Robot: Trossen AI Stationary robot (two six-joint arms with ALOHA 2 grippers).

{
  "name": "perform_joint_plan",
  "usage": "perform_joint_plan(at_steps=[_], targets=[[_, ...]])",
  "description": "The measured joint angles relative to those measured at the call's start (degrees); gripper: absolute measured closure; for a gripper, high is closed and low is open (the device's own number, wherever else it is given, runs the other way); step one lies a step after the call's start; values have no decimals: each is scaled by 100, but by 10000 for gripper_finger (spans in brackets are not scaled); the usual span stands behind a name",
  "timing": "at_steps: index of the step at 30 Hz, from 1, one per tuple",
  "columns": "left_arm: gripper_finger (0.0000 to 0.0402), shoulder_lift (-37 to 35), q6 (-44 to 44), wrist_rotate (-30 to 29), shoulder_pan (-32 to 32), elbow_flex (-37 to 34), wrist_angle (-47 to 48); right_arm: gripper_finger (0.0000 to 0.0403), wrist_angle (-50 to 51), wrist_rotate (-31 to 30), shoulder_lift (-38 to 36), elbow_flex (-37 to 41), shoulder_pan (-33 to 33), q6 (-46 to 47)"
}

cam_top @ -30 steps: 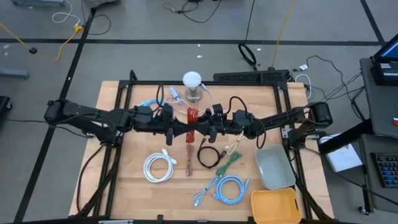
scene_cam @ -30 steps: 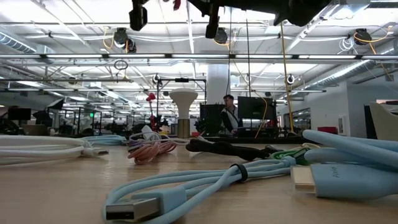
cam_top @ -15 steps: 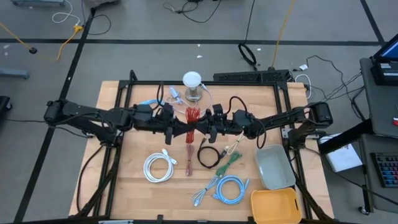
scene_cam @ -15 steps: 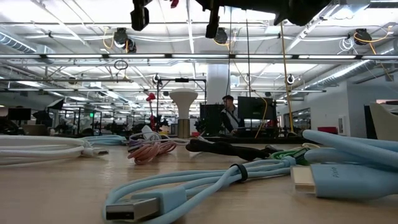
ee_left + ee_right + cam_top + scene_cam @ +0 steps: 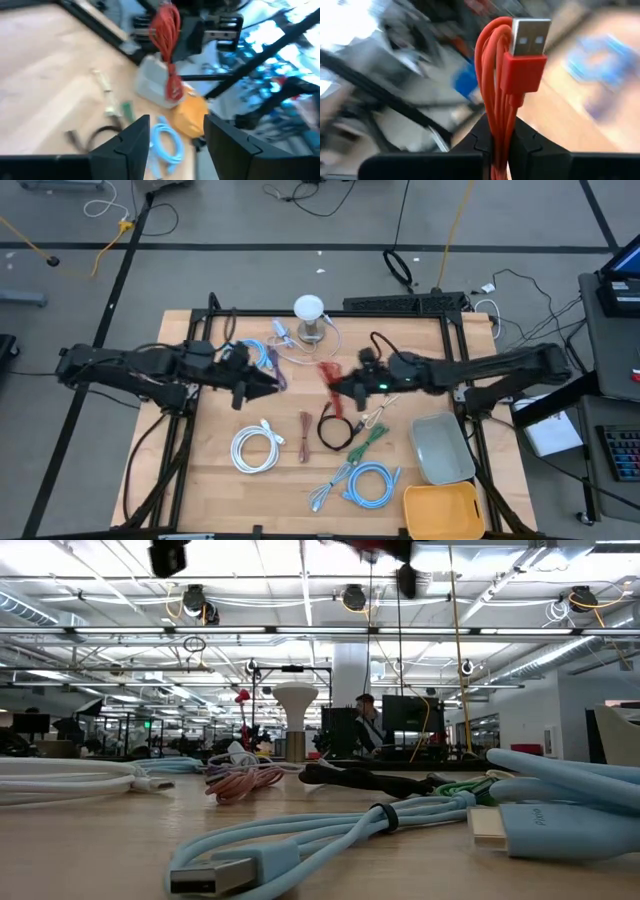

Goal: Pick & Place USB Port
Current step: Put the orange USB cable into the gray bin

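Observation:
The coiled red USB cable [image 5: 328, 371] hangs above the table's middle, its metal plug [image 5: 530, 34] plain in the right wrist view. My right gripper [image 5: 338, 385] reaches in from the table's right and is shut on it [image 5: 501, 137]. My left gripper [image 5: 277, 383] stands a short way to the cable's left, open [image 5: 175, 145] and touching nothing. It faces the red cable [image 5: 168, 35] and the right gripper behind it. My right gripper pinches the bundled strands of the red cable [image 5: 499, 114] between its two fingers, a little below the plug. The fingers come roughly level from the table's right. The bundle is lifted clear of the table, and its loose end [image 5: 173, 90] hangs below the hold.
On the wood below lie a white cable [image 5: 255, 448], a pink one [image 5: 304, 435], a black one [image 5: 335, 428], a green one [image 5: 368, 440] and a light blue one [image 5: 372, 483]. A grey bin [image 5: 440, 448] and a yellow bin [image 5: 443, 512] stand at the near right. A white lamp-like stand [image 5: 310, 315] is at the far middle.
Both grippers were at the red cable above the table's middle. My left gripper has let go of it and drawn back toward the table's left edge. My right gripper has closed on the cable and carried it a little toward the right.

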State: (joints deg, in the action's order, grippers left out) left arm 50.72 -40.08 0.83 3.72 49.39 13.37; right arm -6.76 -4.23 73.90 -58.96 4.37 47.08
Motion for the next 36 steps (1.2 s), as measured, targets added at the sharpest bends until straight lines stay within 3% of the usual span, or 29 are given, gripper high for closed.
perform_joint_plan(at_steps=[6, 9, 12, 19, 23, 29, 36], targets=[[235, -457, 73, -540, 1, 0, 1072, 385, 4121, -1200, -1445, 4, 1002, 2569], [248, -480, 152, -677, 1, 0, 1187, 385, 5666, -1641, -1739, 3, 1886, 4053], [256, -404, 232, -689, -30, 0, 1194, 385, 6577, -1787, -1694, 4, 2635, 5273], [254, -178, 272, -640, -182, -2, 1208, 386, 7253, -1121, -1062, 9, 3450, 6476], [253, -118, 267, -634, -190, -2, 1200, 386, 7361, -1032, -749, 9, 3732, 6834], [262, -119, 257, -630, -190, -2, 1193, 386, 8063, -207, -356, 9, 4082, 7131], [259, -123, 194, -583, -190, -2, 1193, 386, 8128, -184, -287, 11, 4270, 7372]])
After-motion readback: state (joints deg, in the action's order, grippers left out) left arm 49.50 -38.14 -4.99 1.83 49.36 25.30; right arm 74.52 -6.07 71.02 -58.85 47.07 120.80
